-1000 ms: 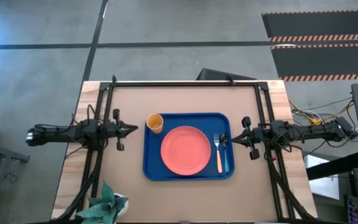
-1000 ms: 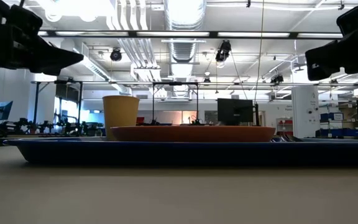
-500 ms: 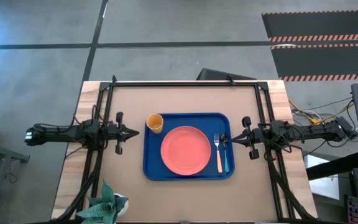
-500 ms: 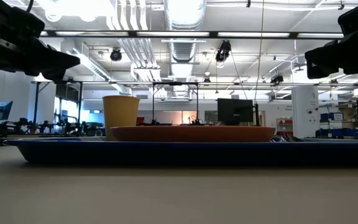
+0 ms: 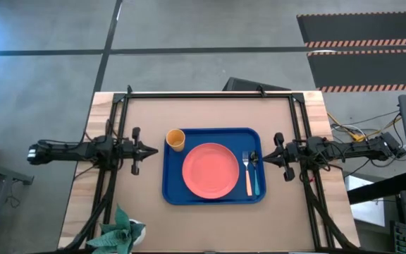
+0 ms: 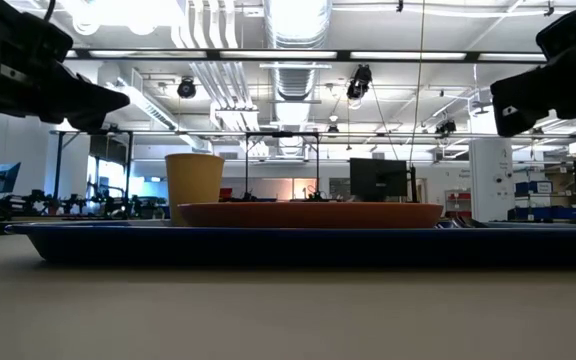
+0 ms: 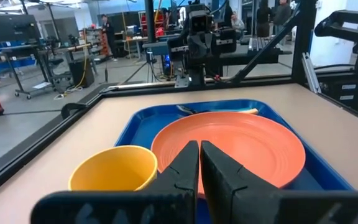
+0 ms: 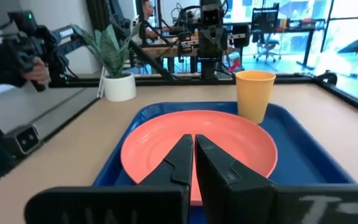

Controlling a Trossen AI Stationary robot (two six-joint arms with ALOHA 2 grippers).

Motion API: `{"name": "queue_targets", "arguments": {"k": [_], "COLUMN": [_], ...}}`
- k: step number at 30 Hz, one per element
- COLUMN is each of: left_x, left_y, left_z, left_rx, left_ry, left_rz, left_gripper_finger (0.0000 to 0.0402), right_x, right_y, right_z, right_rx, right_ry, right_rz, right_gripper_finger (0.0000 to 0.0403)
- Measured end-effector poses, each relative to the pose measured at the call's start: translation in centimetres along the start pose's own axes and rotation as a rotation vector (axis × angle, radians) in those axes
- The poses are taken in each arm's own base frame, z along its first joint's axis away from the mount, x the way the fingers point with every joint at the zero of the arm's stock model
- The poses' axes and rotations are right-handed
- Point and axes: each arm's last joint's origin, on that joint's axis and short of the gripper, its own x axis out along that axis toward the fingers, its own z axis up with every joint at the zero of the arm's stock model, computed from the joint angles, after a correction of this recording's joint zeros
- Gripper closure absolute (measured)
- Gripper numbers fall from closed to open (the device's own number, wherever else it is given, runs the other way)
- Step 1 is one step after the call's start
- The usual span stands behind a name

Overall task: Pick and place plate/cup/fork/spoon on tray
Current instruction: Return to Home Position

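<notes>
Plainly, the left gripper (image 5: 149,149) hung clear above the table (image 5: 210,106), its two fingers pressed together with nothing between them, and it pointed at the tray (image 5: 171,192) just ahead of its tips. Nearest to it, in the tray's corner, stood the cup (image 5: 176,139), upright and a little off the line of the fingers. Past the cup lay the plate (image 5: 210,171), flat in the tray's middle and just beside the cup. The right gripper (image 5: 264,156) faced it from the tray's opposite side, raised at much the same height, its fingers likewise closed on nothing, with the tips about over the tray's rim. Closest below those tips was the bowl of the spoon (image 5: 256,180), whose handle ran along the tray's near side. The fork (image 5: 247,176) lay just beside the spoon and parallel to it, between spoon and plate, tines at the same end as the bowl. From this gripper the cup stood beyond the plate, in the far corner. A plant (image 5: 122,229) sat at the table's corner on the left arm's side, well apart from the tray.
</notes>
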Motion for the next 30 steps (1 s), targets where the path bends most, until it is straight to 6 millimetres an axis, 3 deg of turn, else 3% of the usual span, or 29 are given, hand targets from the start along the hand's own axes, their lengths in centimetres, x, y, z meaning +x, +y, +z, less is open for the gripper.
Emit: {"name": "queue_targets", "arguments": {"k": [13, 24, 30], "left_x": [0.3, 0.41, 0.25], "left_y": [-0.05, -0.06, 0.02], "left_z": [-0.34, -0.4, 0.42], "left_rx": [0.003, 0.003, 0.073], "left_ry": [0.044, 0.052, -0.036], "left_rz": [-0.004, -0.004, 0.004], "left_gripper_finger": [0.0402, 0.0402, 0.0402], "right_x": [0.0, 0.0, 0.0], "right_y": [0.0, 0.0, 0.01], "right_z": [0.02, 0.06, 0.14], "right_rx": [0.065, -0.113, -0.143], "right_ry": [-0.002, -0.006, -0.014], "right_rz": [0.0, 0.0, 0.0], "right_gripper_finger": [0.0394, 0.0394, 0.0394]}}
